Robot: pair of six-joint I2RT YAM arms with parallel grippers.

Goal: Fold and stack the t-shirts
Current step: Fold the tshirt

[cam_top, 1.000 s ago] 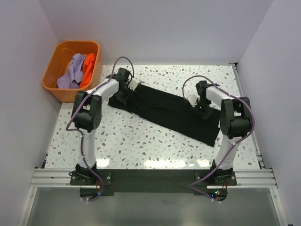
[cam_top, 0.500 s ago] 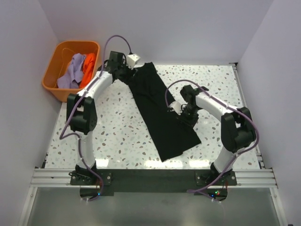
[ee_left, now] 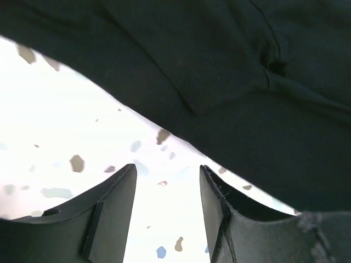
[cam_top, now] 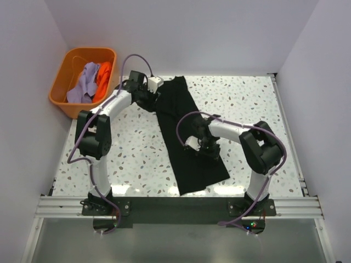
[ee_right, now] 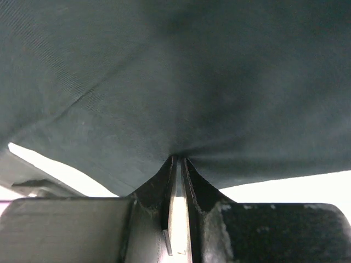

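The black t-shirt (cam_top: 181, 118) lies as a long folded strip, running from the table's far edge toward the near edge. My left gripper (cam_top: 152, 98) stands open just left of its far end. In the left wrist view its fingers (ee_left: 167, 171) frame only speckled tabletop, with the shirt's edge (ee_left: 247, 82) just beyond them. My right gripper (cam_top: 206, 150) sits on the strip's near half, shut on a pinch of the black cloth (ee_right: 192, 71) at its tips (ee_right: 178, 160). A lavender t-shirt (cam_top: 82, 83) and an orange t-shirt (cam_top: 104, 76) lie crumpled in the tub.
The orange plastic tub (cam_top: 57, 89) stands off the table's far left corner. White walls close in on three sides. The metal rail (cam_top: 175, 207) with both arm bases runs along the near edge. Speckled tabletop (cam_top: 131, 153) shows left of the shirt and also at its right.
The black shirt swung from lying across the table to lengthwise. My left gripper let go of its far end and opened. My right gripper moved left and nearer, still holding cloth.
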